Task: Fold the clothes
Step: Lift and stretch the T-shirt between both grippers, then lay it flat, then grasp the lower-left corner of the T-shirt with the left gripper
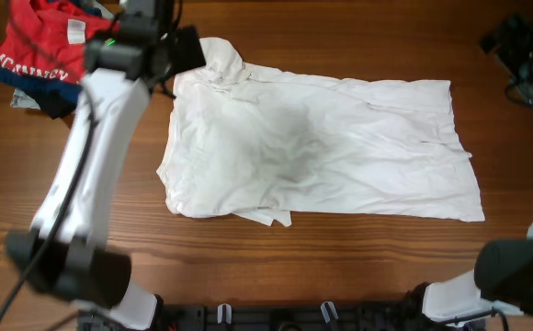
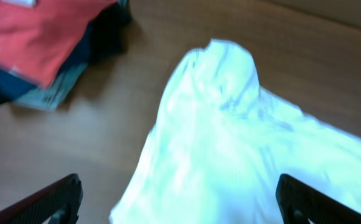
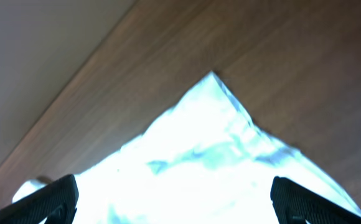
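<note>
The clothes (image 1: pixel 312 147), a large wrinkled white shirt, lie flat across the middle of the wooden table, with the collar bunched up at the top left. My left gripper (image 1: pixel 193 51) hovers over that collar end. In the left wrist view it (image 2: pixel 179 193) is open, and the raised collar fabric (image 2: pixel 224 81) lies ahead between the spread fingers (image 2: pixel 56 199). My right gripper (image 1: pixel 504 39) is at the far right, just beyond the shirt's top right corner. In the right wrist view it (image 3: pixel 174 190) is open above that pointed corner (image 3: pixel 213 78). Neither gripper holds anything.
A pile with a red T-shirt (image 1: pixel 37 46) on top of navy and grey garments (image 2: pixel 50 93) sits at the table's far left corner, close to the left gripper. The left arm (image 1: pixel 92 175) stretches along the left side. Arm bases stand at the front edge.
</note>
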